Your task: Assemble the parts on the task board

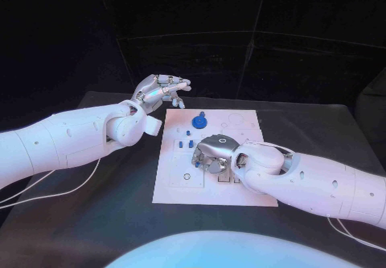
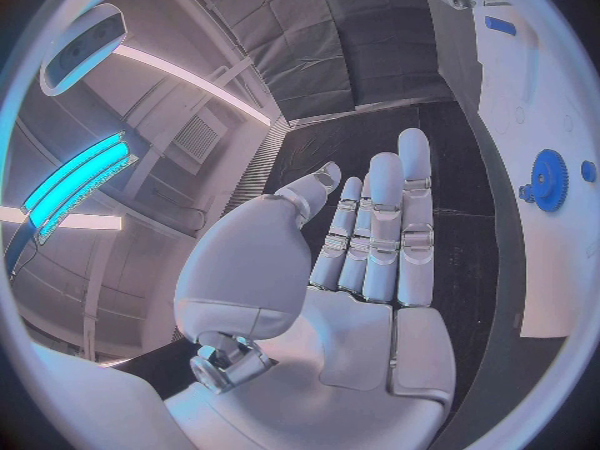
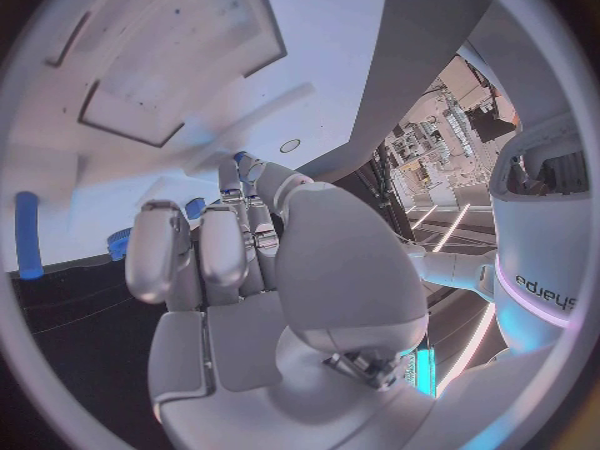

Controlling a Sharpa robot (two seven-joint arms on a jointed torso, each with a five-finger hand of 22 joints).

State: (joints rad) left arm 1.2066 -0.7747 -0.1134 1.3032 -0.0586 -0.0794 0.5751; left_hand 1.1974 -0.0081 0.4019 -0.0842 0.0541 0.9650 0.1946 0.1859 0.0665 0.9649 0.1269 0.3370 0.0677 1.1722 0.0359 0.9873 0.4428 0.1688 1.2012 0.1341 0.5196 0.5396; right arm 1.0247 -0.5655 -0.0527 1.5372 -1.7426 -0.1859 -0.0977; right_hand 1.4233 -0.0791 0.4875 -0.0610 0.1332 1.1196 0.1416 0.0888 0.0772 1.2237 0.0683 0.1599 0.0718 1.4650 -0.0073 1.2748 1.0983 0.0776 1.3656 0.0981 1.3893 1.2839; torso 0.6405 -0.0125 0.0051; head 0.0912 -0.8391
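The head camera looks down from above at the desk and the white task board. Each wrist camera sits close behind its own robot hand, looking along the palm; all three views share the board.

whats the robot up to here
It is assembling small blue parts on the white task board. The right hand is over the board's middle near the small parts; whether it holds one cannot be told. The left hand hovers empty off the board's far left corner, near the blue gear.
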